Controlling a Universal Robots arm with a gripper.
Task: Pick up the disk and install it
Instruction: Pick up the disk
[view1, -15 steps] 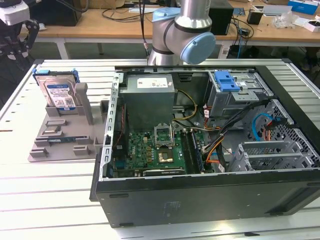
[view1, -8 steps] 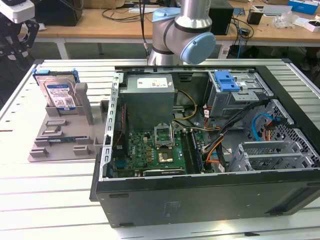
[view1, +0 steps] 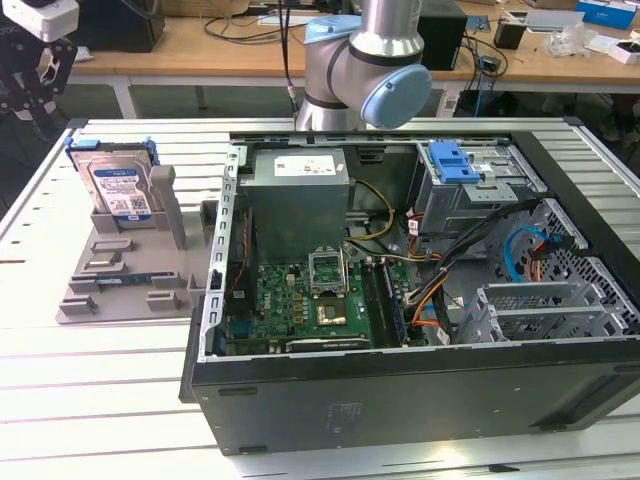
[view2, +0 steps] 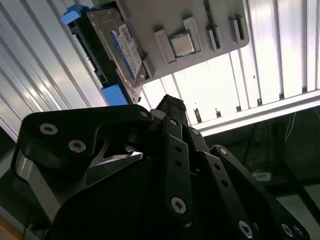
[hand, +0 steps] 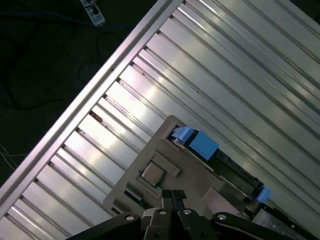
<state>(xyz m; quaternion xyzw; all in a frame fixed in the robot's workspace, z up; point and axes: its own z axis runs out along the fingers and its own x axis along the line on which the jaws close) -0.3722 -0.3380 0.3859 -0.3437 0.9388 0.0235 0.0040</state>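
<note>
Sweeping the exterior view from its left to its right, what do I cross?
disk → grey metal box → blue latch piece → silver slot covers

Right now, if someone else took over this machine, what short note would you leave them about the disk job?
Tool: shut, holding nothing, clear of the disk.
Disk: standing upright in the grey holder, at the exterior view's left of the open computer case.
Done: nothing yet; the disk is not picked up.
Left: pickup and install.
</note>
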